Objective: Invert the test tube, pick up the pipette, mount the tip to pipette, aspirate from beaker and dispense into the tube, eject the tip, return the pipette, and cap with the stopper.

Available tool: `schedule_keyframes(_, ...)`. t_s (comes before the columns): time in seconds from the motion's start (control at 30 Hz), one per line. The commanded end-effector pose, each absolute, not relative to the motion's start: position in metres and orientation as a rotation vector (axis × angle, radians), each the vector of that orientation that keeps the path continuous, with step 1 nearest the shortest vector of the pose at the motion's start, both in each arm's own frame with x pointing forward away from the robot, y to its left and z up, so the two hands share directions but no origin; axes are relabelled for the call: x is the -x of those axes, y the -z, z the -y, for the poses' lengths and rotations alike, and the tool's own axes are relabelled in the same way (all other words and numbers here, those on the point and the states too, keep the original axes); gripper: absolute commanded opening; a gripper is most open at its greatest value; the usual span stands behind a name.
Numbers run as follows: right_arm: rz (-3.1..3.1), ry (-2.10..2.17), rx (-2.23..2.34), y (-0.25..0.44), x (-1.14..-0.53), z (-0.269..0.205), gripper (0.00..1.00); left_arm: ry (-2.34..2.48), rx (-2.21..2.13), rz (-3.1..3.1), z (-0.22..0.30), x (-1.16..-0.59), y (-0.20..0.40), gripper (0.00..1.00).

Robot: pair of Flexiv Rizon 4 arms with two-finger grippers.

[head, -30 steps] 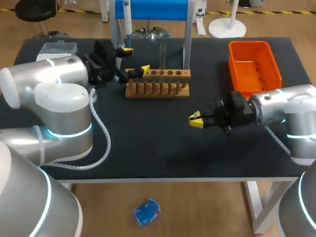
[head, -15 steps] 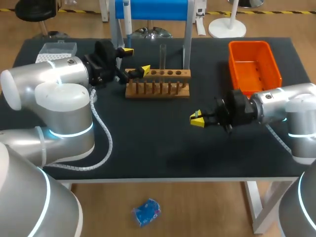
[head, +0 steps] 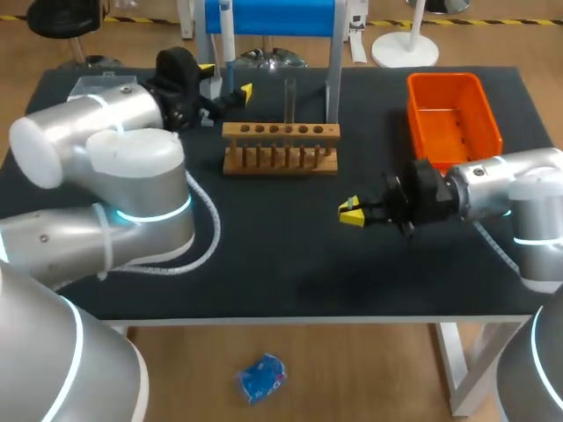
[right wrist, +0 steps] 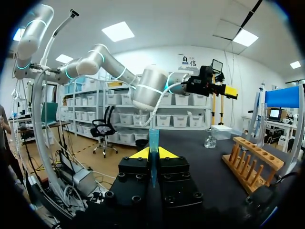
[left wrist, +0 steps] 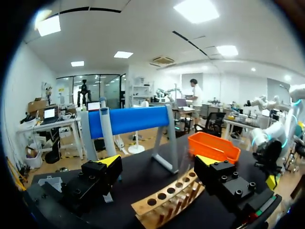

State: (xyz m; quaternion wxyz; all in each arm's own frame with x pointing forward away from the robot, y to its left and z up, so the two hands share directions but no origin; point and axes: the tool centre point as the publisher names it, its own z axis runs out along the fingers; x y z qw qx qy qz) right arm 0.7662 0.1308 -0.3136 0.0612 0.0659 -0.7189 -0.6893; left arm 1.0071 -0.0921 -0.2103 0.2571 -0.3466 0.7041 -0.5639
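My left gripper stands open at the back of the table, its yellow tips on either side of the lower end of the white pipette hanging on the blue stand. In the left wrist view that gripper is wide open over the wooden rack, nothing between its fingers. A clear test tube stands upright in the rack. My right gripper hovers right of the table's middle, shut on a thin translucent blue piece. I cannot tell what that piece is.
An orange bin sits at the back right. A clear tip box lies at the back left, behind my left arm. In the right wrist view a small glass beaker stands beyond the rack.
My left gripper has swung from the rack's left end back toward the stand and the pipette. The right gripper has stayed almost still, still shut on the blue piece.
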Motion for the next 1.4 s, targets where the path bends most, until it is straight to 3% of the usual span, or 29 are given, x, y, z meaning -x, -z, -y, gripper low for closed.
schedule_keyframes(0.03, 2.178, 2.082, -0.199, 0.313, -0.766, -0.131, 0.00, 1.472, 1.014, -1.842, 0.110, -1.038, 0.210, 1.00)
schedule_keyframes(0.57, 2.178, 2.082, -0.199, 0.313, -0.766, -0.131, 0.00, 1.352, 1.174, -1.605, 0.104, -1.110, 0.208, 1.00)
schedule_keyframes(1.4, 2.178, 2.082, -0.199, 0.313, -0.766, -0.131, 0.00, 1.330, 1.176, -1.618, 0.101, -1.118, 0.208, 1.00)
